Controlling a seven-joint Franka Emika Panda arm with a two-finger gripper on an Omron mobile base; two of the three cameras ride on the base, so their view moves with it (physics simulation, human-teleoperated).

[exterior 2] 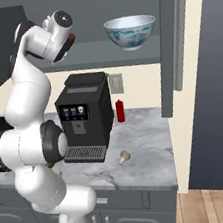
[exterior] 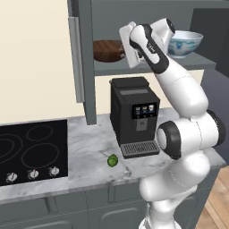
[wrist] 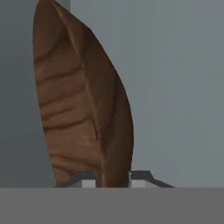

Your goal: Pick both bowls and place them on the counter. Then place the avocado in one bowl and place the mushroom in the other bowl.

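Brown wood grain rises close before the hand camera: the rim of the wooden bowl runs down between the two fingertips of the gripper, which sit close on either side of it, pinched on the rim. From the left base camera the wooden bowl lies on the cabinet shelf, and the arm's hand reaches in at its right edge. The white bowl with blue pattern stands farther right on the same shelf, apart from the hand; the right base camera shows it upright on its small foot. Below, the marble surface carries a black coffee machine. The green avocado lies just in front of the machine's left corner, near the cooktop. The beige mushroom lies on the marble surface to the machine's right, and a small red bottle stands behind it by the wall.
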